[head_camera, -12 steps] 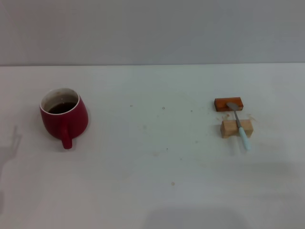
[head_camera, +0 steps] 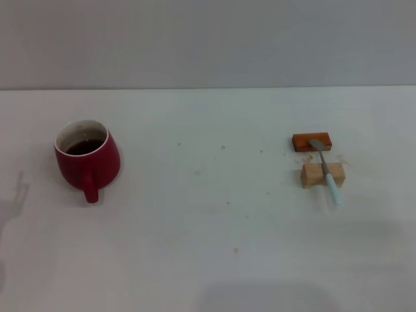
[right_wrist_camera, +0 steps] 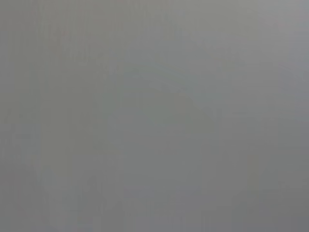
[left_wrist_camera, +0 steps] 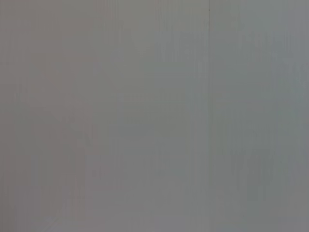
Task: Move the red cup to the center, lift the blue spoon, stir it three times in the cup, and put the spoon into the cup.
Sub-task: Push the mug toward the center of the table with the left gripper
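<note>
On the white table (head_camera: 208,247) in my head view, the red cup (head_camera: 87,160) stands upright at my left, dark liquid inside, handle toward me. Well apart on my right, the blue spoon (head_camera: 327,171) lies across a pale wooden block (head_camera: 322,175), its bowl resting on an orange-brown block (head_camera: 312,141). Nothing has shifted since half a second ago. My left wrist view shows only plain grey. My right wrist view likewise. Neither of my grippers appears anywhere, so I cannot tell their state.

Only a faint shadow on the bench (head_camera: 214,260) by its left edge, below the red cup (head_camera: 87,159), seems to have grown slightly larger and clearer.
</note>
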`<act>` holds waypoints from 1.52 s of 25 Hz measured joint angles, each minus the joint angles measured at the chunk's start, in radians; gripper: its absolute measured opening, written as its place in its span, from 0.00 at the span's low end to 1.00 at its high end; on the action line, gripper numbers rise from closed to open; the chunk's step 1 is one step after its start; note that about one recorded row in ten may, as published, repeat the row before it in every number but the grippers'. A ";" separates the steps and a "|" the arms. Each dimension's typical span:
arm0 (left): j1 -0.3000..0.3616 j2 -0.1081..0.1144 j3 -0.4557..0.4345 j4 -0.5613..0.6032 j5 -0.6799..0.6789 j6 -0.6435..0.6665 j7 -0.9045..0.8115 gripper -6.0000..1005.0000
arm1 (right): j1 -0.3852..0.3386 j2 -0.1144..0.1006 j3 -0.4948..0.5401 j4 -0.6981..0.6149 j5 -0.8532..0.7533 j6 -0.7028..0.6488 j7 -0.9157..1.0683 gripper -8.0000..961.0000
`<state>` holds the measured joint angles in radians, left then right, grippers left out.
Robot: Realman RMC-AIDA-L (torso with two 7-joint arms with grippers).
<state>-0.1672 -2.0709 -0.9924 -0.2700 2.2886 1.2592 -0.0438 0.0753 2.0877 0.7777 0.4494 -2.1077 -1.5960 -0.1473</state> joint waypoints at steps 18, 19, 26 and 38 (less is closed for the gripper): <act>-0.016 0.001 -0.016 0.029 0.000 -0.010 0.067 0.76 | 0.003 0.000 -0.011 0.006 0.000 0.000 0.000 0.77; -0.023 0.001 -0.016 0.034 0.000 -0.011 0.074 0.76 | 0.003 0.000 -0.011 0.006 0.000 0.000 0.000 0.77; -0.072 0.003 -0.010 0.063 0.005 -0.055 0.134 0.61 | 0.001 0.000 -0.012 0.006 0.000 -0.001 0.000 0.77; -0.121 0.002 -0.004 0.066 0.009 -0.121 0.325 0.05 | -0.005 -0.001 -0.012 0.006 0.000 -0.002 0.000 0.77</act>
<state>-0.2882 -2.0685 -0.9966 -0.2041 2.2978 1.1387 0.2810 0.0705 2.0866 0.7654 0.4555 -2.1077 -1.5977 -0.1473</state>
